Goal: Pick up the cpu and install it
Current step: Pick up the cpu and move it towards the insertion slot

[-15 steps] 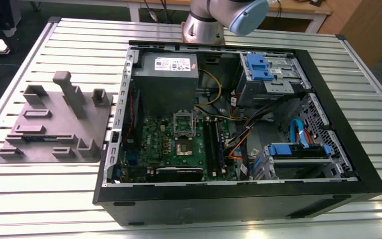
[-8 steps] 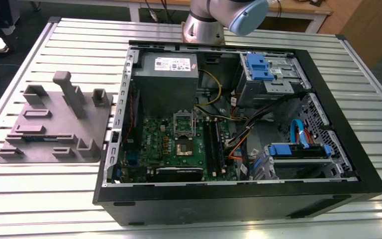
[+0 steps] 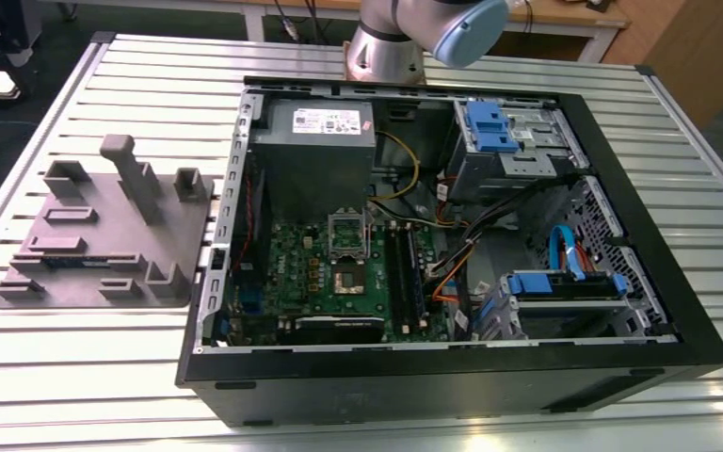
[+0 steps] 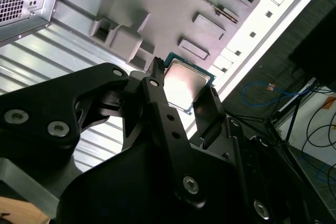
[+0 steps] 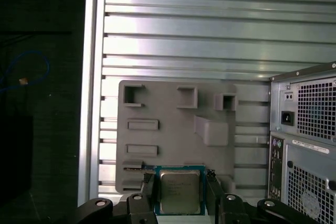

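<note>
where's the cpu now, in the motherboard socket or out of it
Out. The cpu is gripped in the pincer, with the grey tray beyond it, outside the computer case.

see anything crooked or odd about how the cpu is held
Nothing stands out. The cpu sits square in the pincer, its fingers on opposite edges, untilted. The grey moulded tray behind it looks intact.
</note>
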Robot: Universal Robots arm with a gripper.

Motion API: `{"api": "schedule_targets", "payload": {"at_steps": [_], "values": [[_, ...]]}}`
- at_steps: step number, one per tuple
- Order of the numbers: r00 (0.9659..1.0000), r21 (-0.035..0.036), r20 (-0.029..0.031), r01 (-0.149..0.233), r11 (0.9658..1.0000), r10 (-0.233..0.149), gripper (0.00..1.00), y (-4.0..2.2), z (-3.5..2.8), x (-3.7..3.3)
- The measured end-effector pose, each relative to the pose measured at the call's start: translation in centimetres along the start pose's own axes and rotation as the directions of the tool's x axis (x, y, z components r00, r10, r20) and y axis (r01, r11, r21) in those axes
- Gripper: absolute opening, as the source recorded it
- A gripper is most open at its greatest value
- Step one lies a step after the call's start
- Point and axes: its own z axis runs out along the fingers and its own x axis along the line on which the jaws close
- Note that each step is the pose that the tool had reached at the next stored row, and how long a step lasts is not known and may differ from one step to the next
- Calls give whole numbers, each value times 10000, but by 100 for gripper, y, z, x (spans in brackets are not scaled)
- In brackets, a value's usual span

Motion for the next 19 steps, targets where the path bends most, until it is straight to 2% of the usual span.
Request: {"api": "schedule_targets", "payload": {"at_steps": [19], "values": [[10000, 0, 0, 0, 10000, 0, 47, -1, 1, -74]]}}
